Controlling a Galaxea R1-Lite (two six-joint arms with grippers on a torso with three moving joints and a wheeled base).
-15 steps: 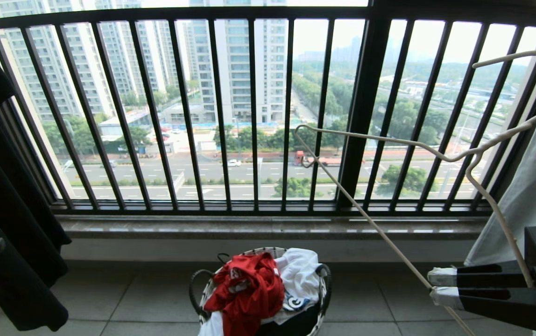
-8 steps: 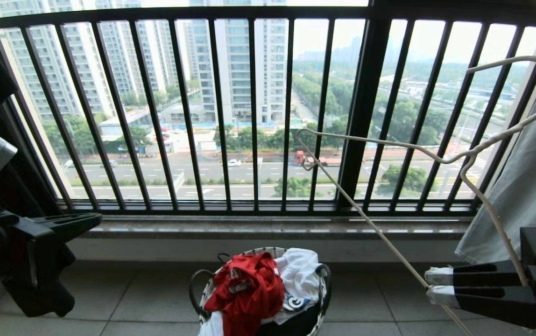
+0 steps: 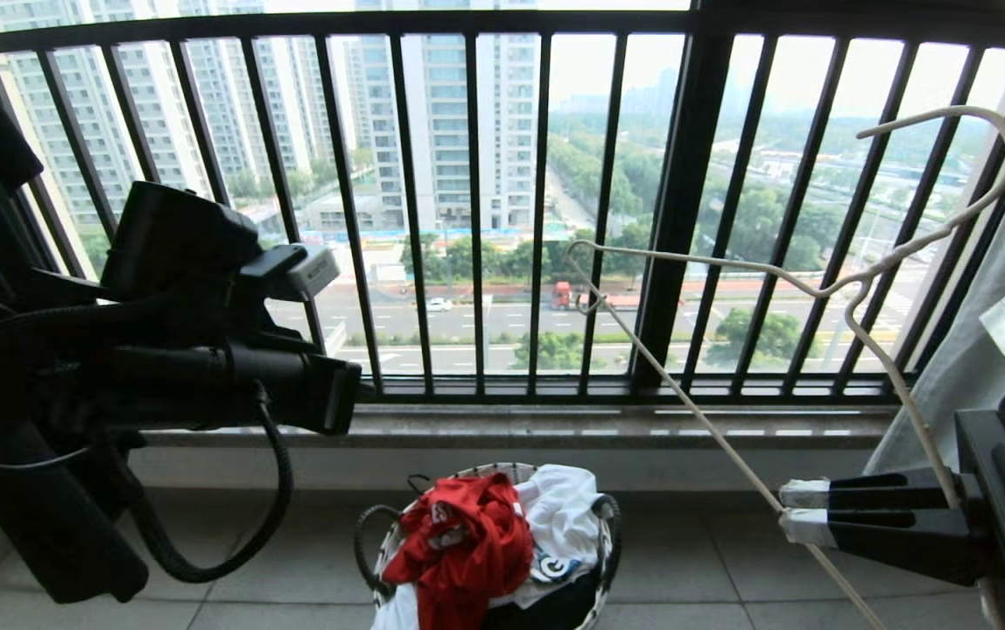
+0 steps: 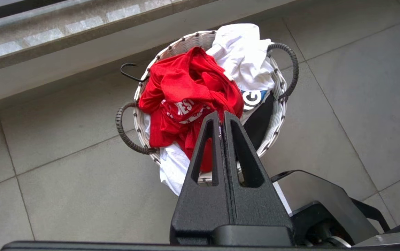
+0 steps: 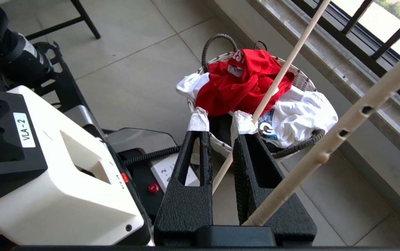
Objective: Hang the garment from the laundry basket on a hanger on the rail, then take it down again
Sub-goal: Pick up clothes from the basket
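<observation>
Left tool (image 4: pixel 221 116), fingers pressed together, points down over the garment (image 4: pixel 186 101); right tool (image 3: pixel 796 512) grips the hanger (image 3: pixel 818 289).

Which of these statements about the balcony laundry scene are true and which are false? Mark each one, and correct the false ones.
1. The red T-shirt lies in the laundry basket. True.
2. The left gripper is wide open. False: its fingers are pressed together, holding nothing.
3. The right gripper holds the white hanger. True.
4. The hanger already carries the red T-shirt. False: the hanger is bare, held up in front of the window railing.
5. The basket stands on the window ledge. False: it stands on the tiled floor below the ledge.
6. A white garment lies beside the red T-shirt in the basket. True.
</observation>
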